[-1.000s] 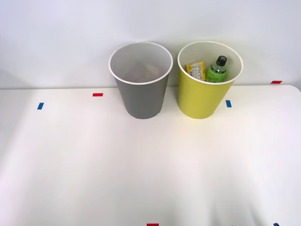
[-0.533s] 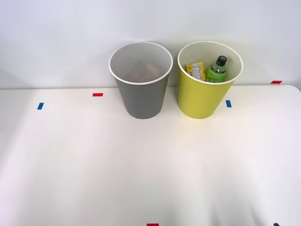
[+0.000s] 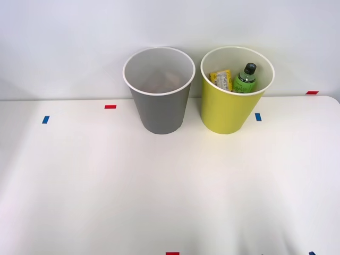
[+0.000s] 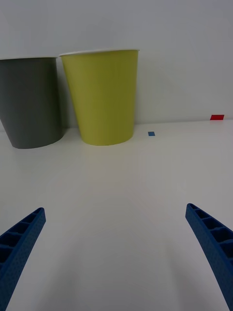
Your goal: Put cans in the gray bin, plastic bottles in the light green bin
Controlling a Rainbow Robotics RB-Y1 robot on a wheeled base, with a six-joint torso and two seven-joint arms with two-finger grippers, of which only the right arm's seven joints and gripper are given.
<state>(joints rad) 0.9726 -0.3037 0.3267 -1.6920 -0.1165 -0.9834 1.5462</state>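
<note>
At the far edge of the white counter (image 3: 170, 186), seen from the front, the gray bin (image 3: 159, 103) and the light green bin (image 3: 229, 109) stand upright side by side, close together but not touching, against a pale wall. Something pale orange shows dimly at the bottom of the gray bin, too faint to name. Inside the light green bin a green plastic bottle (image 3: 245, 79) with a black cap leans upright toward the rim, and just beside it, on the side nearer the gray bin, lies a yellow labelled item (image 3: 221, 79) tilted against the wall of the bin. Small red tape marks (image 3: 110, 107) and blue tape marks (image 3: 257, 117) are stuck to the counter around the bins.

From the right wrist view, the end effector (image 4: 116, 252) sits low over bare counter, well apart from both bins, its blue ribbed fingers (image 4: 211, 243) spread wide with nothing between them. Ahead of it the two bins stand next to each other, with a blue mark and a red mark on the counter beyond.
</note>
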